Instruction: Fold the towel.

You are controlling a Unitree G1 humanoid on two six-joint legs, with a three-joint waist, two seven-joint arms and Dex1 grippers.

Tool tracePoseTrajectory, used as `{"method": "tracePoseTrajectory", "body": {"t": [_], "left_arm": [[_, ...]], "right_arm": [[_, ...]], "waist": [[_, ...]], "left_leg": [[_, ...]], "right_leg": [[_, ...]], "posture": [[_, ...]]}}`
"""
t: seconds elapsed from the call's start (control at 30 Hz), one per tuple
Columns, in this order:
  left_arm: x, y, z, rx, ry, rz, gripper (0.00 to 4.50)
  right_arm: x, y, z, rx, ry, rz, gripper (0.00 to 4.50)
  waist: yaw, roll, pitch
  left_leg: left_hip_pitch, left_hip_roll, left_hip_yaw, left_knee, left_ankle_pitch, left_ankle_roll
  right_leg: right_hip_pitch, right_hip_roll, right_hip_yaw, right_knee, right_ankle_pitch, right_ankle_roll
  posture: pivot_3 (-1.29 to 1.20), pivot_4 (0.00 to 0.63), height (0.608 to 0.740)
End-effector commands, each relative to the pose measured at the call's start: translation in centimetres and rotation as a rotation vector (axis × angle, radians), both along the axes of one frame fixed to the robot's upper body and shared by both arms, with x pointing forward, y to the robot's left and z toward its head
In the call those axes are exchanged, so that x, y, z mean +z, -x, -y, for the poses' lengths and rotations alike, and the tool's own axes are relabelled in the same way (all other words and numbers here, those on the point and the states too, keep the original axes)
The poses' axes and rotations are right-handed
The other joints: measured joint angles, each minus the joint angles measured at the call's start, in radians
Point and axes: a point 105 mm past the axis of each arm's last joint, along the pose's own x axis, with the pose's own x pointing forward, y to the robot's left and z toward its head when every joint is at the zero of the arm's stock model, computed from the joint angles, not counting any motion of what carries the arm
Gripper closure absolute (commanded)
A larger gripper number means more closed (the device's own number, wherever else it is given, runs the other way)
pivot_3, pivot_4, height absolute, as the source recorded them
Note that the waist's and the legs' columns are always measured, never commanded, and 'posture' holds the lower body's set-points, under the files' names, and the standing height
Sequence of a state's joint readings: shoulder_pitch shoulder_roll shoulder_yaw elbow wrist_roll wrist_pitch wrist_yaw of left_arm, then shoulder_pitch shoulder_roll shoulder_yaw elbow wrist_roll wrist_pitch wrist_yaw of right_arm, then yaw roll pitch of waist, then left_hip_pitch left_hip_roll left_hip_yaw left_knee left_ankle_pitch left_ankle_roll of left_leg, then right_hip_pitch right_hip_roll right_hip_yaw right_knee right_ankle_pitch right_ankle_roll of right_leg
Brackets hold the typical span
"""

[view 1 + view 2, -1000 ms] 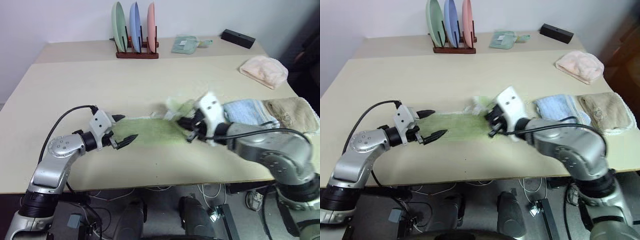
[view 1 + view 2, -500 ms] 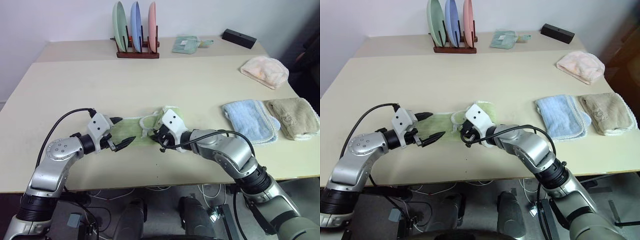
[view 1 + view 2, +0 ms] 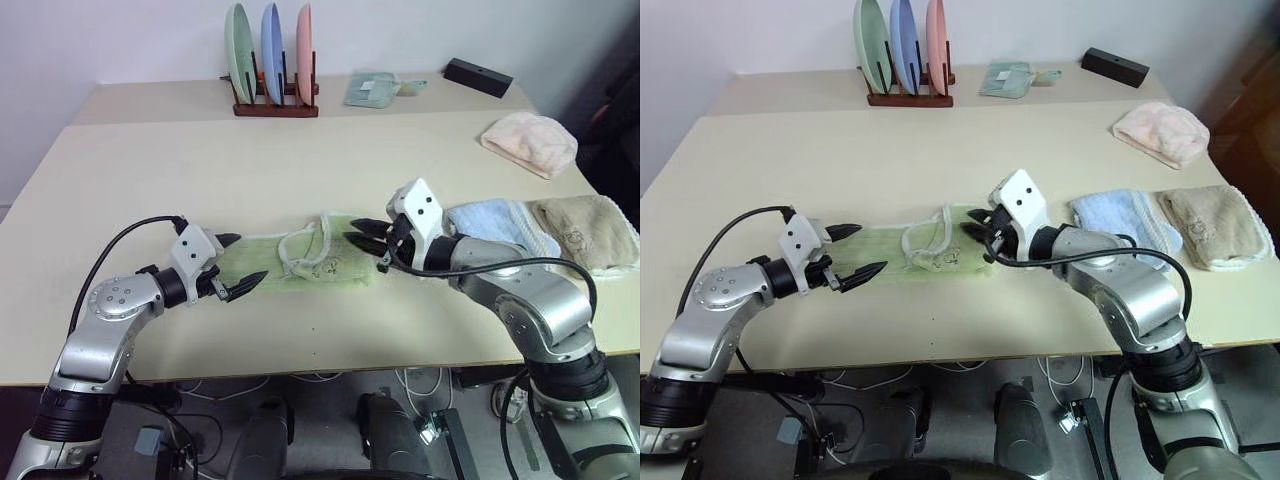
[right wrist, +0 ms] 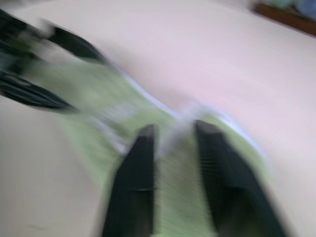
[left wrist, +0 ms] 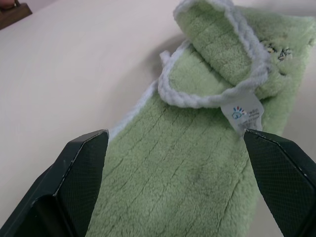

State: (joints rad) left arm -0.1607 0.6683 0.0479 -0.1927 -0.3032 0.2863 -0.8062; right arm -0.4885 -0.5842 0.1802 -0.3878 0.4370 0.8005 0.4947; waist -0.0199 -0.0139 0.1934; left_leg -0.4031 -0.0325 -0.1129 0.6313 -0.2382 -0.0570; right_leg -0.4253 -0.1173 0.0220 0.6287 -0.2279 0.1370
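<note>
We seem to be in a lab: a bare surface point(image 3: 150, 180) against a plain wall, staged plates in a rack point(image 3: 270, 100), cables point(image 3: 1060, 385) trailing underneath.

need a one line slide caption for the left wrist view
Open left gripper hovering over the green towel, its far end folded back with a white tag showing.

Towel point(image 3: 310, 262) on table point(image 3: 200, 180), between hands
</note>
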Motion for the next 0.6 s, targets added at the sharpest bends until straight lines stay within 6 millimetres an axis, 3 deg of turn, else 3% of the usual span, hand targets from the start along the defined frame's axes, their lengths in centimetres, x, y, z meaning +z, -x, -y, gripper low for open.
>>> {"method": "tracePoseTrajectory", "body": {"t": [0.03, 0.2, 0.37, 0.43, 0.47, 0.6], "left_arm": [[1.0, -0.3, 0.3, -0.015, -0.002, 0.048, 0.00], [1.2, -0.5, 0.1, -0.005, 0.002, 0.058, 0.00], [1.0, 0.0, -0.4, 0.022, 0.003, 0.053, 0.00], [0.9, 0.3, -0.3, 0.028, 0.009, 0.049, 0.00], [0.8, 0.4, -0.3, 0.030, 0.014, 0.046, 0.00], [1.0, 0.9, -0.2, 0.057, 0.073, 0.033, 0.00]], "right_arm": [[-0.9, -1.8, -1.0, -0.028, 0.062, 0.055, 4.43], [-2.8, -2.5, -3.5, 0.037, 0.076, 0.050, 4.43], [-2.1, -2.3, -7.0, 0.142, 0.014, 0.076, 4.43], [-2.9, -2.3, -7.7, 0.149, 0.012, 0.057, 4.43], [-3.4, -2.5, -7.8, 0.142, 0.004, 0.040, 4.43], [-8.9, -2.6, -7.3, 0.107, 0.043, -0.104, 4.43]], "waist": [[-0.001, 0.000, 0.000], [-0.001, 0.000, 0.000], [-0.002, 0.000, 0.000], [-0.003, 0.000, 0.000], [-0.003, 0.000, 0.000], [0.003, 0.000, 0.000]], "left_leg": [[0.000, 0.000, 0.000, 0.000, 0.000, 0.000], [0.000, 0.000, 0.000, 0.000, 0.000, 0.000], [0.000, 0.000, 0.000, 0.000, 0.000, 0.000], [0.000, 0.000, 0.000, 0.000, 0.000, 0.000], [0.000, 0.000, 0.000, -0.001, 0.000, 0.000], [0.000, 0.000, 0.000, 0.000, 0.000, 0.000]], "right_leg": [[0.000, 0.000, 0.000, 0.000, 0.000, 0.000], [0.000, 0.000, 0.000, 0.000, 0.000, 0.000], [0.000, 0.000, 0.000, 0.000, 0.000, 0.000], [0.000, 0.000, 0.000, 0.000, 0.000, 0.000], [-0.001, 0.000, 0.000, 0.000, 0.000, 0.000], [0.000, 0.000, 0.000, 0.000, 0.000, 0.000]], "posture": [[0.00, 0.150, 0.740], [0.00, 0.150, 0.740], [0.00, 0.150, 0.740], [0.00, 0.150, 0.740], [0.00, 0.150, 0.740], [0.00, 0.150, 0.740]]}}
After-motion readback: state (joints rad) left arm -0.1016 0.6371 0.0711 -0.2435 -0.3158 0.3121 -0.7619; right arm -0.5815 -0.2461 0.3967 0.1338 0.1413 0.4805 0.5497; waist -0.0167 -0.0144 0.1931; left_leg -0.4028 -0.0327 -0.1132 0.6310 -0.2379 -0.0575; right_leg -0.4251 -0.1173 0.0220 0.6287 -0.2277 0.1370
